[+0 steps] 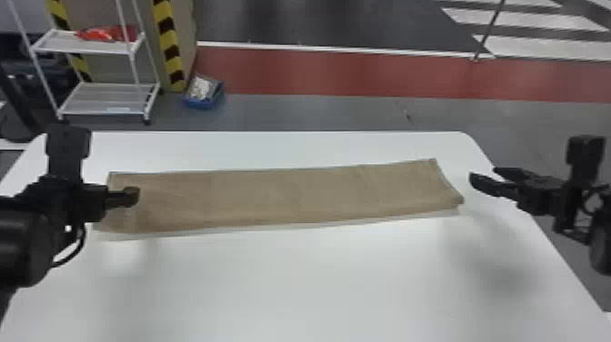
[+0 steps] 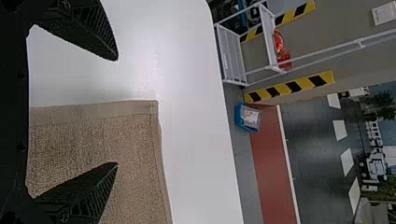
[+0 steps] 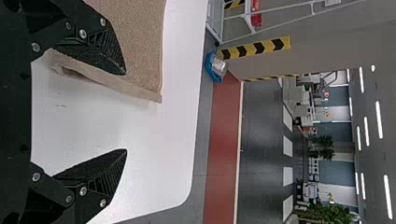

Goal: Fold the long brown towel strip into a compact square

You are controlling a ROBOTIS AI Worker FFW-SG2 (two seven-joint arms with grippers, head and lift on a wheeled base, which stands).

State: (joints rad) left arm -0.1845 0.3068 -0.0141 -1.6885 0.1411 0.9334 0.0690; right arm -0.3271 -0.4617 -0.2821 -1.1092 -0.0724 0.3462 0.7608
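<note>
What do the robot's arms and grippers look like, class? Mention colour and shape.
The left arm and right arm are black; a black cable loops beside the left one. The left gripper and right gripper each have two black, tapering fingers with ribbed sides. Silvery screws dot the right gripper.

You have one brown towel strip (image 1: pixel 295 195); one white table (image 1: pixel 318 282); one left gripper (image 1: pixel 131 197) and one right gripper (image 1: pixel 484 175), two in all; one blue bin (image 1: pixel 203 103); you can also count one white rack (image 1: pixel 132 54) with two shelves (image 1: pixel 107 98).
</note>
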